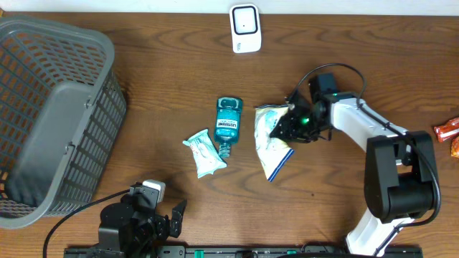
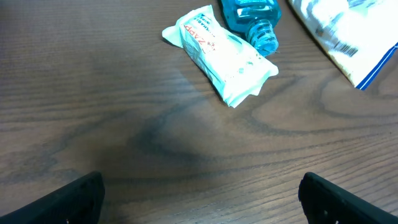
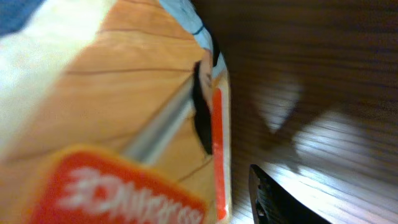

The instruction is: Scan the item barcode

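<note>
Dark brown wood-grain tabletop [image 1: 344,43], matte, softly lit. Strip of pale wall [image 1: 143,6] beyond its far edge.

Far to the left of both grippers, a grey slatted plastic basket [image 1: 50,107]. Well beyond the right gripper [image 1: 288,118] and off to its left, a small white box-shaped barcode scanner [image 1: 244,27] at the table's far edge. Right at that gripper's fingertips, a white crinkled snack bag with a blue bottom edge [image 1: 271,143], flat on the wood. Cannot tell whether its upper corner is gripped or merely touched; the jaws stand partly open. Just left of the bag, a teal plastic mouthwash bottle [image 1: 229,122] lying down, cap towards the left gripper [image 1: 168,215]. Against the cap end, a white-and-teal soft wipes packet [image 1: 206,153]. Far right of the right gripper, orange-red snack wrappers [image 1: 448,132].

Left gripper low at the near edge, spread wide.

Only from overhead: basket, scanner, wrappers, both arms.

Only from the left wrist: left gripper [image 2: 202,196] with dark fingertips [image 2: 81,196] in the bottom corners, bare wood between. Ahead and to the right, the wipes packet [image 2: 221,53] with red lettering, the bottle's cap end [image 2: 258,28], and a printed barcode [image 2: 348,50] on the bag [image 2: 329,25].

Only from the right wrist: blurred close-up of the bag [image 3: 112,112], tan with a red label, and one dark finger [image 3: 273,199] at lower right over glossy wood.
</note>
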Action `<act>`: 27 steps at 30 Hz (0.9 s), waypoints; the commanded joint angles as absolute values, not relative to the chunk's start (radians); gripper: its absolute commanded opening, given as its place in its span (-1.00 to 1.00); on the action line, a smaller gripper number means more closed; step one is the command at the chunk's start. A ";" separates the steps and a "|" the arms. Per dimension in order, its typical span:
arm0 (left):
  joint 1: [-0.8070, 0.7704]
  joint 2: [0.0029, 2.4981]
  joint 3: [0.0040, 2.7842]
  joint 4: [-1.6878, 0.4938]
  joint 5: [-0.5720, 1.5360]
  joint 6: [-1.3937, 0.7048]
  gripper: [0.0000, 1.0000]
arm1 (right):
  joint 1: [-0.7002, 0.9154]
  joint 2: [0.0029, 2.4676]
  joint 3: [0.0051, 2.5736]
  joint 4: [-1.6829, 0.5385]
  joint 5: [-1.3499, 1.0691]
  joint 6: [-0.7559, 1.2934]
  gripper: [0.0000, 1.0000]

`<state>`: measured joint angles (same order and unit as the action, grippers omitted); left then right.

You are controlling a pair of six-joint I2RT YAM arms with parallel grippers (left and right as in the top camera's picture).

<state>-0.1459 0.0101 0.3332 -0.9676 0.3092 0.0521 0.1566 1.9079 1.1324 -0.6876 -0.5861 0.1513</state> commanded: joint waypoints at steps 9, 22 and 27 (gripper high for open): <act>-0.147 0.006 0.335 -0.980 0.314 0.051 0.99 | 0.033 1.906 1.270 -0.871 -0.611 0.090 0.65; -0.147 0.006 0.335 -0.980 0.314 0.051 0.99 | 0.234 1.737 1.324 -0.986 -0.374 0.187 0.99; -0.147 0.006 0.335 -0.980 0.314 0.051 0.99 | 0.387 1.828 1.304 -0.962 -0.122 0.310 0.98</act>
